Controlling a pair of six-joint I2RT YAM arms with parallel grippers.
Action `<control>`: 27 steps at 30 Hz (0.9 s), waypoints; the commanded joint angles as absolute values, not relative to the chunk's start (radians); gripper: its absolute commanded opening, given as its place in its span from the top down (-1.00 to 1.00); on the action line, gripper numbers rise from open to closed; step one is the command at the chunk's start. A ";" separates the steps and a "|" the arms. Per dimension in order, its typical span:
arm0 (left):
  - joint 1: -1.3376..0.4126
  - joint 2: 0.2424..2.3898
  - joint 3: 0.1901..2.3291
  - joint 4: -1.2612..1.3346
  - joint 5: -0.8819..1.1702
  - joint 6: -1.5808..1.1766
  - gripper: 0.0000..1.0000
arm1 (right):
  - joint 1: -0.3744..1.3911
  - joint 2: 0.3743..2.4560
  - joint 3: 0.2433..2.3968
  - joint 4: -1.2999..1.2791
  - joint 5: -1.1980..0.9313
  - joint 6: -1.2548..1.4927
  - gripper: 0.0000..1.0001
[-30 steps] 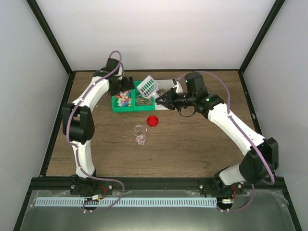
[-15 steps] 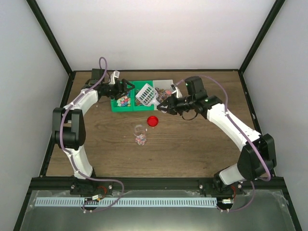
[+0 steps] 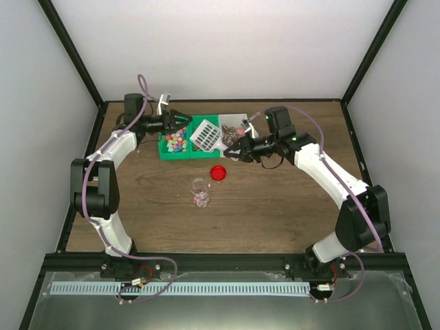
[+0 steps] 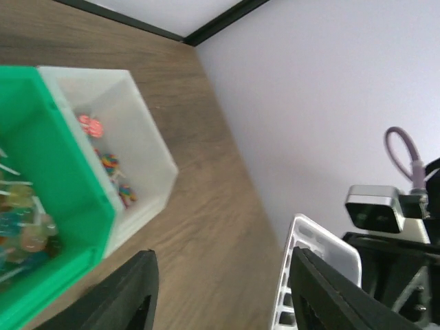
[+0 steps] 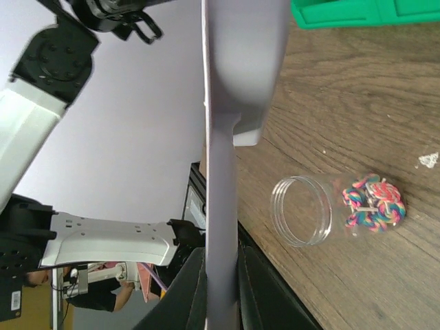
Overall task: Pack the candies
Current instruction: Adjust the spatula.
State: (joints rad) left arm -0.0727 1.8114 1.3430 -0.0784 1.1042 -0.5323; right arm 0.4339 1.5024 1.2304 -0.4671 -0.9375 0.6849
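Candies [image 3: 177, 143] in mixed colours fill the left half of a green bin [image 3: 165, 152]. More candies [image 5: 375, 203] lie at the bottom of a small clear jar [image 3: 200, 192], which has no lid and stands on the table in front of the bins. My right gripper [image 3: 232, 152] is shut on the handle of a white slotted scoop [image 3: 205, 135], which hangs tilted over the bins. In the right wrist view the scoop handle [image 5: 220, 206] runs up between the fingers. My left gripper [image 3: 184, 121] stands open at the bin's back left, nothing between its fingers [image 4: 124, 295].
A round red lid [image 3: 218, 172] lies on the table between bins and jar. A white bin [image 4: 117, 137] with a few sweets adjoins the green one. The scoop's rim [image 4: 302, 275] shows beside my left gripper's right finger. Dark frame rails edge the table.
The left arm has risen and turned, its gripper now pointing right toward the bins with narrower jaws. The right gripper has lowered the scoop slightly to the left.
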 commanded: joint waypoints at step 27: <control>-0.138 1.778 1.252 0.399 1.257 -0.805 -0.69 | 0.379 1.476 1.276 -0.466 -1.049 0.626 0.99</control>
